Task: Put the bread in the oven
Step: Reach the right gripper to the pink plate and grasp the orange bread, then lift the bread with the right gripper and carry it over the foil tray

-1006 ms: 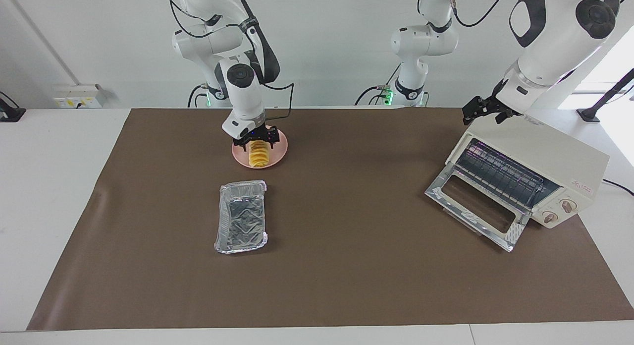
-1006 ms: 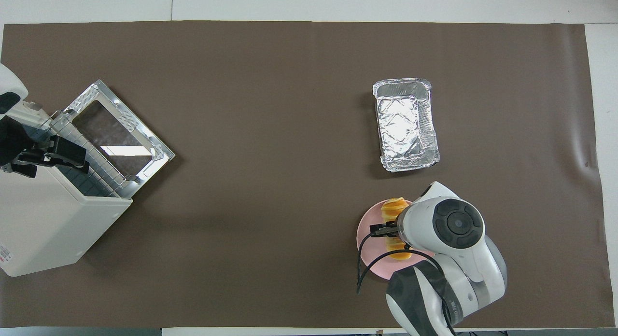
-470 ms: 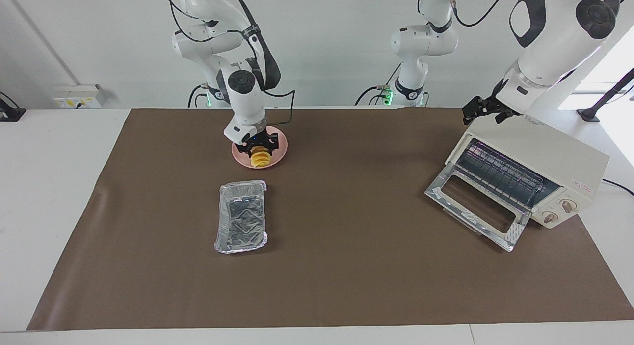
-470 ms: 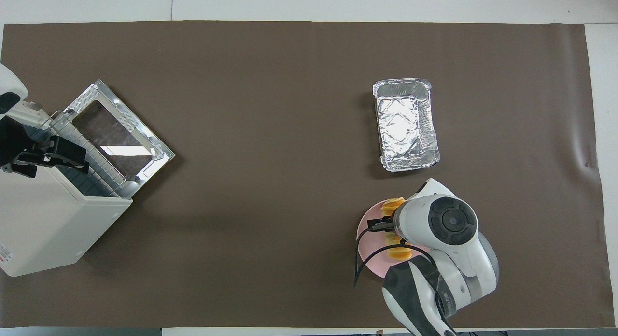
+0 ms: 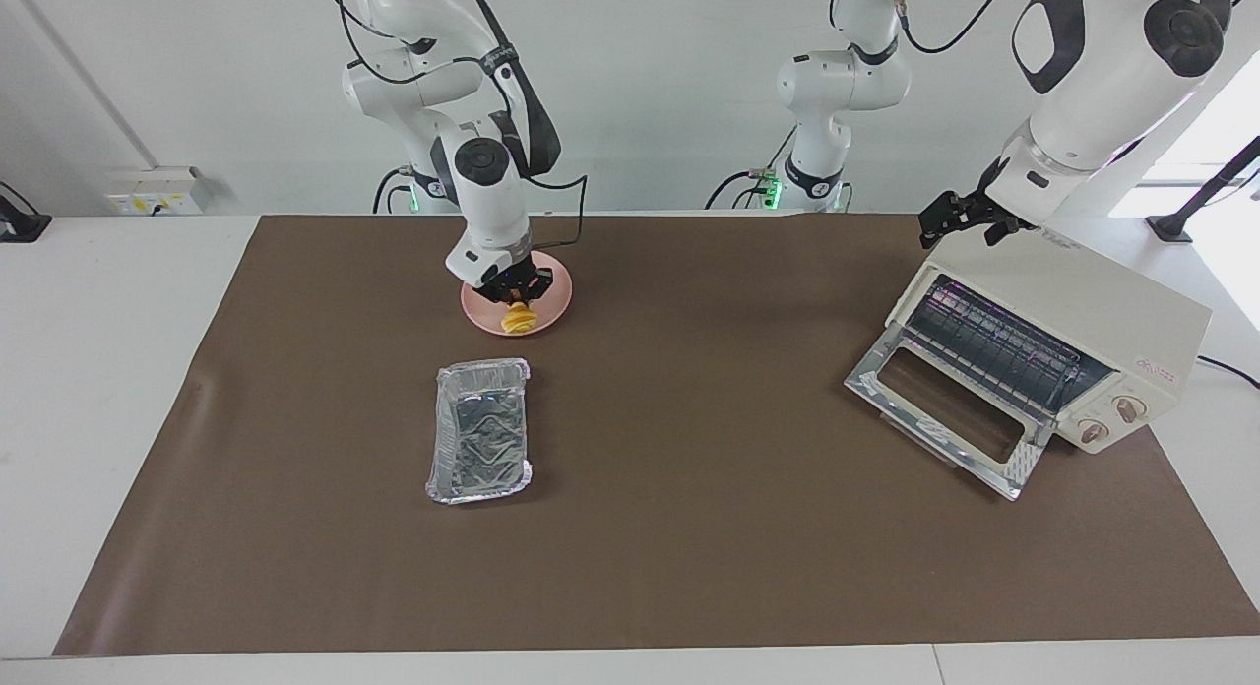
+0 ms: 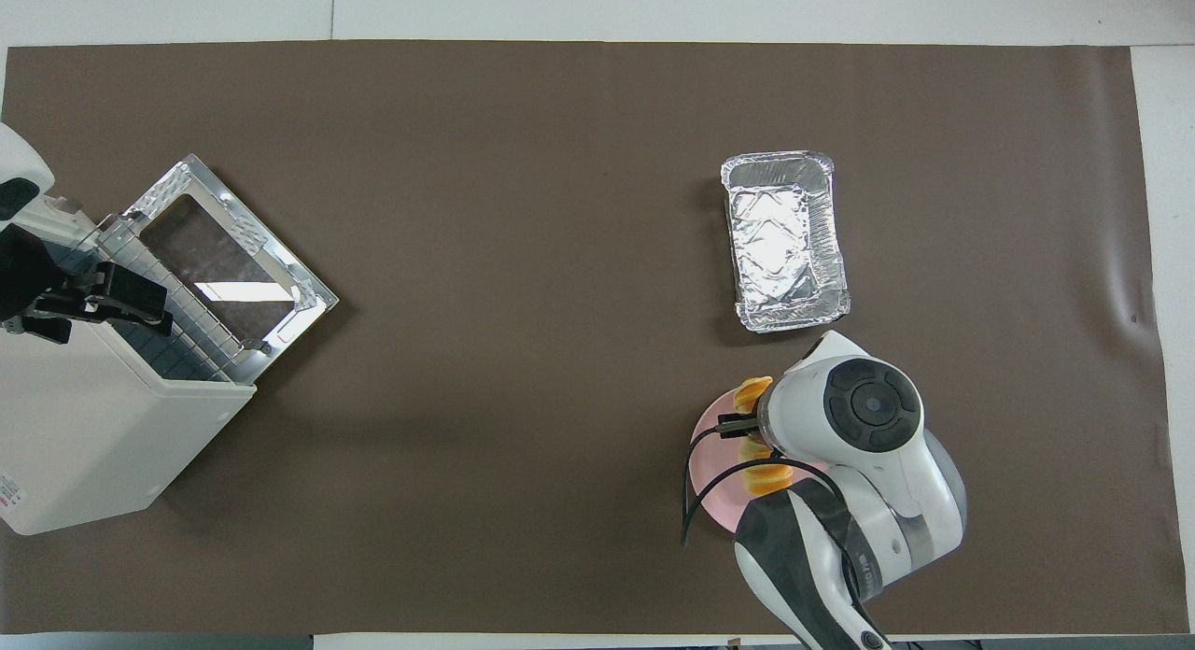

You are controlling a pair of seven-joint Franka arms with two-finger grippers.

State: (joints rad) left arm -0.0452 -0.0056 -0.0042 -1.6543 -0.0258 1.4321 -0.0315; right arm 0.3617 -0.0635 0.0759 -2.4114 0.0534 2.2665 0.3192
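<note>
The bread (image 5: 518, 321), a golden-yellow ridged loaf, lies on a round pink plate (image 5: 557, 303) near the robots, toward the right arm's end; it also shows in the overhead view (image 6: 750, 391). My right gripper (image 5: 513, 293) is down on the loaf with its fingers closed in on its sides; my wrist hides most of it from above. The cream-white oven (image 5: 1112, 311) stands at the left arm's end with its glass door (image 5: 945, 409) dropped open and the wire rack showing. My left gripper (image 5: 953, 220) waits over the oven's top edge.
A crinkled silver foil tray (image 5: 480, 431) lies empty on the brown mat (image 5: 689, 528), a little farther from the robots than the plate. The oven's open door (image 6: 233, 258) juts out toward the table's middle.
My right gripper has come down on the bread and its fingers have drawn in around it. The left arm has not moved.
</note>
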